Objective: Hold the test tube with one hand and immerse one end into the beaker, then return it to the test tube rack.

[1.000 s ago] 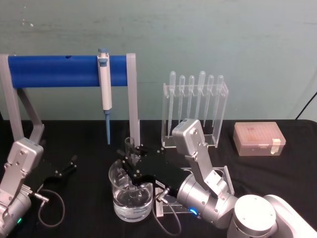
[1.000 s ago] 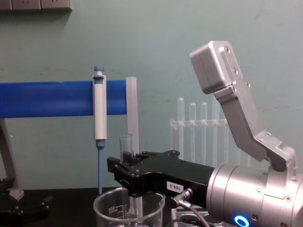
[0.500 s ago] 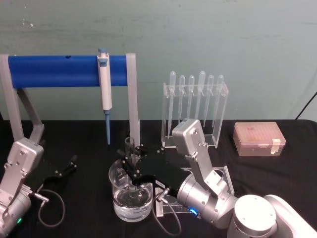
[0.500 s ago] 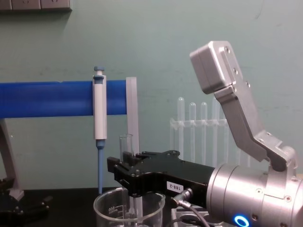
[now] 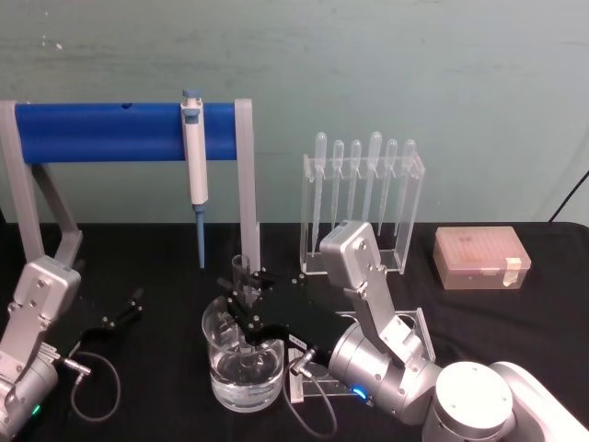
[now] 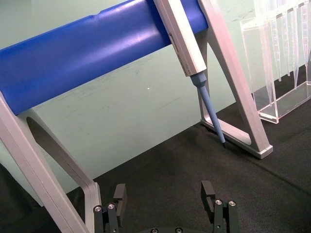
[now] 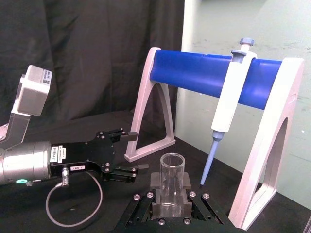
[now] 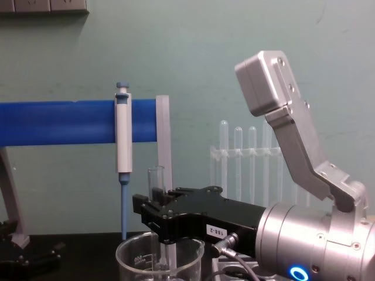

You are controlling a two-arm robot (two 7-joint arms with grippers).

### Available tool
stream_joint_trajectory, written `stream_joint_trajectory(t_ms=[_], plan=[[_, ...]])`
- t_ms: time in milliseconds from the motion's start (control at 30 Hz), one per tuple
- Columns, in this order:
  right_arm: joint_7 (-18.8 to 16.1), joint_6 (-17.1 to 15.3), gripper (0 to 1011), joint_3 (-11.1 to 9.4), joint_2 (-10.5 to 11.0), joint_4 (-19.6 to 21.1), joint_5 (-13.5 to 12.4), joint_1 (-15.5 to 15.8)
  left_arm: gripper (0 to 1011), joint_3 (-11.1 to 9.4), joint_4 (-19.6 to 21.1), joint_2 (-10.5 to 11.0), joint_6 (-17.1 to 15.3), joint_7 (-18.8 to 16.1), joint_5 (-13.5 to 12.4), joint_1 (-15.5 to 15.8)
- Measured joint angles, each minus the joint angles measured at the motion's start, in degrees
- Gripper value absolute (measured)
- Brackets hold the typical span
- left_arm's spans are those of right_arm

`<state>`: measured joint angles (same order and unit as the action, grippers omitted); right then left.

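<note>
Almost nothing changes over the last second: in the head view and the chest view the right gripper (image 5: 247,311) stays at the same place above the beaker (image 5: 241,359), and the test tube (image 5: 241,276) keeps the same height. I judge this as a short pause at the low point of the dip, so the immersion looks done or nearly done, and the return is the part not yet made.

The right gripper is clamped on the test tube, which stands upright. Its open rim rises above the black jaws, and its lower part goes down inside the beaker. In the right wrist view the tube (image 7: 171,182) is seen from close, held between the two pads, and it looks empty at the top.

The beaker holds clear liquid in its lower part. The tube's lower end probably reaches this liquid, but the gripper hides the exact place.

The left gripper (image 5: 122,308) is held above the black table (image 5: 156,249), well apart from the beaker, with its jaws wide and holding nothing.
</note>
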<state>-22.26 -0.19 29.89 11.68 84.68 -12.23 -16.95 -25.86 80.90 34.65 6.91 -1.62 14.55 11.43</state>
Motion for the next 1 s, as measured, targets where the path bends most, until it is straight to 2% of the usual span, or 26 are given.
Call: stream_joint_trajectory(t_ms=[300,533,1000], plan=[[-0.06,0.00,230,-0.04,-0.01,0.04,-0.03,0.03,1000,0.00,0.00,0.00,0.00,0.00,0.00,0.00],[-0.36,-0.02,230,-0.25,0.18,1.79,-0.33,0.25,1000,0.00,0.00,0.00,0.00,0.00,0.00,0.00],[-0.63,-3.62,230,-2.03,2.09,10.11,-2.13,-1.49,1000,0.00,0.00,0.00,0.00,0.00,0.00,0.00]])
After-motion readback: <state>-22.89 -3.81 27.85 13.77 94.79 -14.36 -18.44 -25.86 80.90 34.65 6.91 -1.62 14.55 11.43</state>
